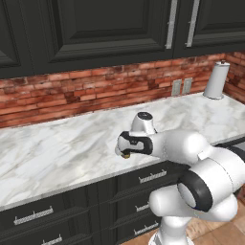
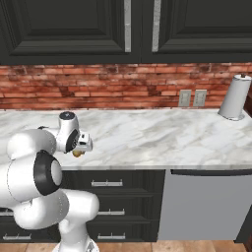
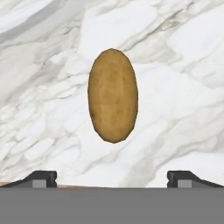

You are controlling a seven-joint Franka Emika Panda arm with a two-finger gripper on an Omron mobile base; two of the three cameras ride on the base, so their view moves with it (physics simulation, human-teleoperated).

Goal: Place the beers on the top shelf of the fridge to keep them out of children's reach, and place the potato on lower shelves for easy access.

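Hovering over the marble counter (image 1: 57, 148), we are holding our gripper (image 3: 112, 178) wide open, with nothing between its fingertips (image 3: 41, 178). We are looking straight down at the potato (image 3: 113, 101), which is lying flat on the counter near its front edge, centred between our tips. A paper towel roll (image 2: 235, 97) is standing well apart by the brick wall (image 2: 113, 86).

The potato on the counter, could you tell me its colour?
Golden-brown potato, clearest in the hand view.
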